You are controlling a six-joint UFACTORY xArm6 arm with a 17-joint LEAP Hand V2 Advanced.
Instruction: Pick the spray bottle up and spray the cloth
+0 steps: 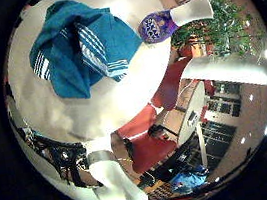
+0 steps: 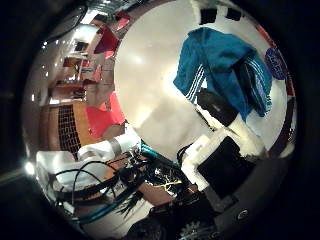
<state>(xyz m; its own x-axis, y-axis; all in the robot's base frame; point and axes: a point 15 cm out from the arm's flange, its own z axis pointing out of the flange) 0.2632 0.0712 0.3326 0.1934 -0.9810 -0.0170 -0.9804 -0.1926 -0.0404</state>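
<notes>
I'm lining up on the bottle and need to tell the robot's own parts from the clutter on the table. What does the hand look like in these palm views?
The hand is built of blocky white housings alternating with black square segments. Its fingers end in black tips with white padding. Behind them the base shows teal parts and a small gear. In the little finger side view, a smooth white rounded part with a silver band reaches in from the edge.

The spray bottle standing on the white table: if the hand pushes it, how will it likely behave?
The spray bottle stands upright near the edge of the white table, so a push would probably tip or slide it. The smooth tabletop offers little grip. Its rounded body looks rigid, unlike the crumpled cloth.
</notes>
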